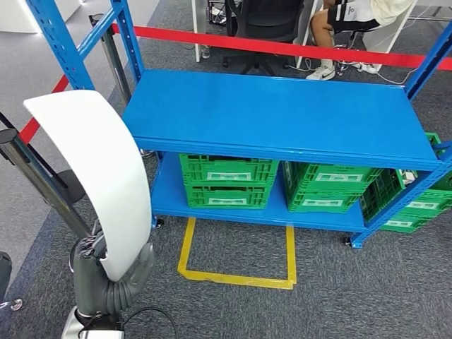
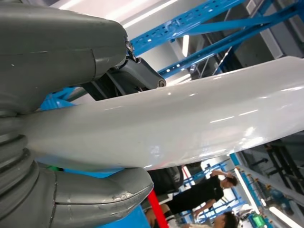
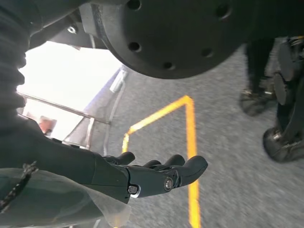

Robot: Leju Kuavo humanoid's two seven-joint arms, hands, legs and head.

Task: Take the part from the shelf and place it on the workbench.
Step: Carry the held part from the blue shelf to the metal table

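The part is a long, curved white panel (image 1: pixel 101 176), held up at the left of the head view. My left hand (image 1: pixel 109 272) grips its lower end, with grey thumb and fingers wrapped around it. Close up, the white panel (image 2: pixel 186 123) runs between the thick thumb (image 2: pixel 104 194) and the upper fingers (image 2: pixel 64 47). The blue shelf (image 1: pixel 277 116) stands ahead with a bare top board. My right hand (image 3: pixel 157 173) hangs over the grey carpet, its dark fingers stretched out and holding nothing.
Green crates (image 1: pixel 229 180) sit on the shelf's lower board, more (image 1: pixel 325 185) to the right. A yellow floor marking (image 1: pixel 240 275) lies before the shelf. A red barrier tape (image 1: pixel 277 46) runs behind it, with a seated person (image 1: pixel 346 21) beyond. A dark stand (image 1: pixel 37 183) leans at the left.
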